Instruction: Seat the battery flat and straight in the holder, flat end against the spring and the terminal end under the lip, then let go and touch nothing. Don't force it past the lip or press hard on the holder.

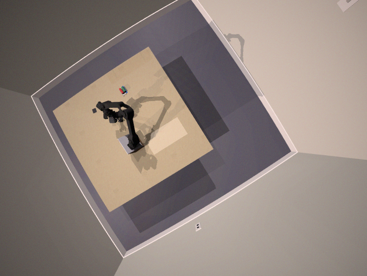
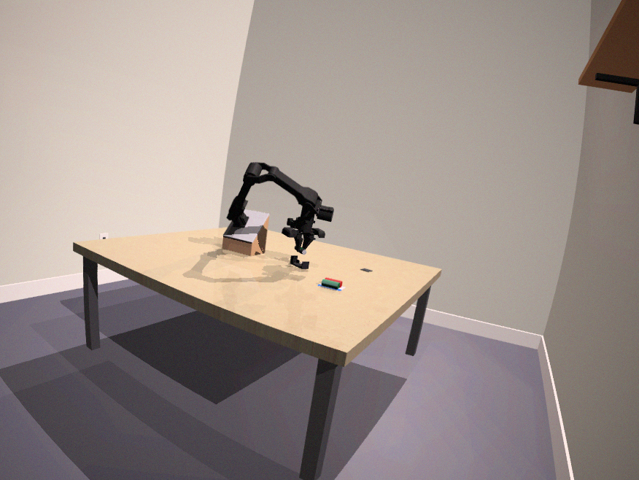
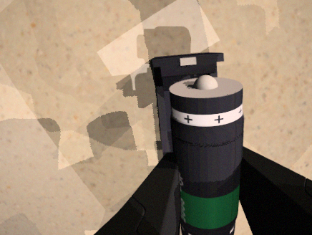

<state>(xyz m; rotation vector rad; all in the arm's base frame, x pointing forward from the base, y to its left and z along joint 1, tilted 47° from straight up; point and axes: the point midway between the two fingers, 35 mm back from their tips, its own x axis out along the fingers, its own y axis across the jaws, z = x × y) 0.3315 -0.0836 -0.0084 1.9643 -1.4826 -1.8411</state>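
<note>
My gripper point(image 2: 303, 249) point(image 3: 204, 159) is shut on the battery point(image 2: 304, 252) point(image 3: 207, 132), a dark cylinder with a green band and a white ring of plus marks. Its rounded terminal faces the top of the wrist view. The black holder point(image 2: 299, 264) point(image 3: 172, 70) stands on the table below the battery, with a gap between them in the exterior view. In the wrist view, the holder's end wall with a white mark shows beyond the terminal, and its left side runs roughly along the battery. The battery hides the spring and most of the holder's inside. The top view does not show the held battery clearly.
A red cylinder point(image 1: 120, 90) and a green cylinder point(image 1: 123, 88) point(image 2: 330, 283) lie side by side on a small blue and white piece. A flat dark square point(image 1: 94, 110) point(image 2: 366, 270) lies near the table edge. The arm's base stands on a sloped block point(image 1: 122, 141) point(image 2: 238, 246).
</note>
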